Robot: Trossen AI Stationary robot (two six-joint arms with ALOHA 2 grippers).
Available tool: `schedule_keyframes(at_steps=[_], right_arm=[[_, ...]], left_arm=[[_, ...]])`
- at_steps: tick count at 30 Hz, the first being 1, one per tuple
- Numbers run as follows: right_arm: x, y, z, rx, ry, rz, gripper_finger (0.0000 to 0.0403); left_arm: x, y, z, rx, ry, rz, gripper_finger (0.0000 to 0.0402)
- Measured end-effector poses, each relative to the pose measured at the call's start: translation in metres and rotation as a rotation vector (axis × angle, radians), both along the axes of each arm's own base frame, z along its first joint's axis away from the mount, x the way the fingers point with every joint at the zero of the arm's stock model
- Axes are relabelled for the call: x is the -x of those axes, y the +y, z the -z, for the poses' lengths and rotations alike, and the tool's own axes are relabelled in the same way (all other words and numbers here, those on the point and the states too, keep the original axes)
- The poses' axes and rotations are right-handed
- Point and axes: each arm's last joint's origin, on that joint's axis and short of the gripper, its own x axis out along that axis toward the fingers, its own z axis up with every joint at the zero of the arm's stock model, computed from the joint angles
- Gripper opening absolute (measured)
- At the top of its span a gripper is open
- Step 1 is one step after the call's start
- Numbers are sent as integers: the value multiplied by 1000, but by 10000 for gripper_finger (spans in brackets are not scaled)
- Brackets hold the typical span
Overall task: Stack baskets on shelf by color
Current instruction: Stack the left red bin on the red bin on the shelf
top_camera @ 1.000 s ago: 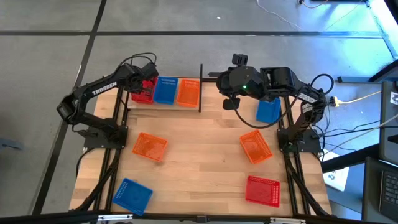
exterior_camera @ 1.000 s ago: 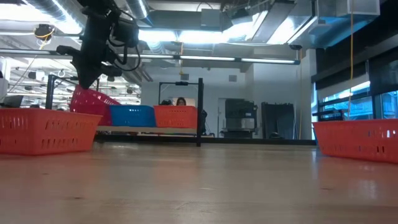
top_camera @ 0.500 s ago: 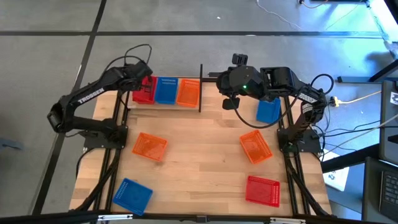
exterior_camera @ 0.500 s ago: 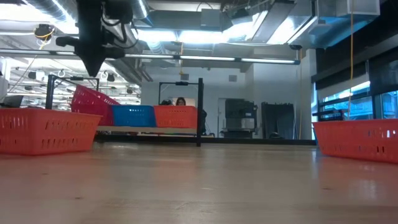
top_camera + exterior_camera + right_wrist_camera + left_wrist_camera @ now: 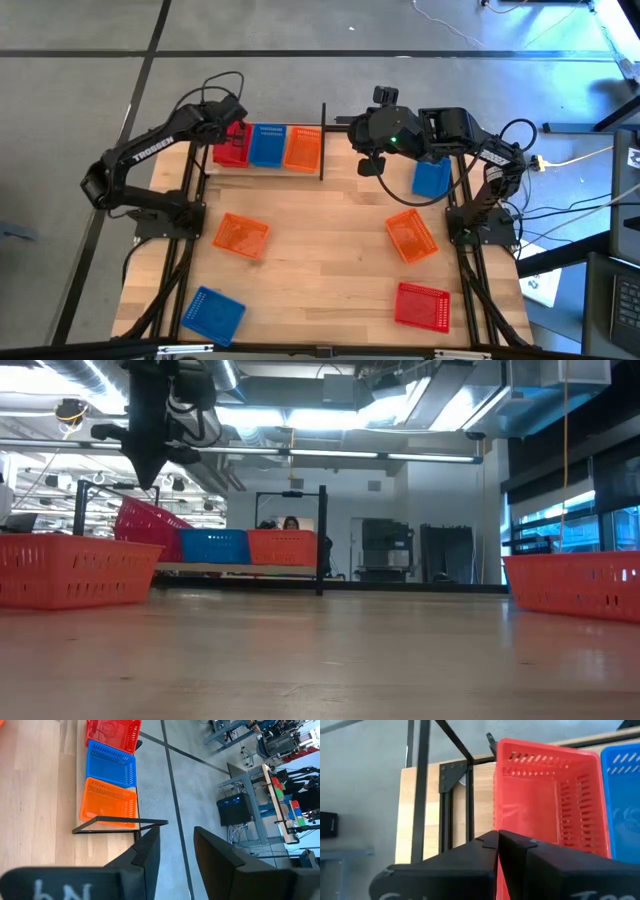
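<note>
While my left gripper (image 5: 498, 840) hangs above the red basket (image 5: 231, 144) at the left end of the shelf (image 5: 322, 140), its fingers are pressed together and hold nothing. That basket sits tilted, one side riding higher than the blue basket (image 5: 265, 144) touching it; the orange basket (image 5: 302, 147) stands on the blue one's other side. I judge the first row of three colours to be laid, with the red one not fully seated.

My right gripper (image 5: 176, 845) waits above the table near the shelf's end post, its fingers parted with only air between them.

Five baskets lie loose on the tabletop (image 5: 320, 270): an orange one (image 5: 241, 235) and a blue one (image 5: 213, 312) on my left side, a blue one (image 5: 431, 177), an orange one (image 5: 411, 236) and a red one (image 5: 422, 304) on my right. I cannot find the ninth.

Next, I think, comes fetching a loose basket. My left arm would swing to the near orange one, spread its fingers over one mesh wall, pinch, and lift. Whichever goes up must land squarely inside its own colour.
</note>
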Motion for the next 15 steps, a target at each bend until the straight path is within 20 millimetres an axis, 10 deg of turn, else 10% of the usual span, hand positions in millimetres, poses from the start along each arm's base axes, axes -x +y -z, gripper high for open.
schedule_keyframes(at_steps=[15], right_arm=[[0,0,0,0,0,0,122]], left_arm=[[-1,18,15,93,49,3,0]])
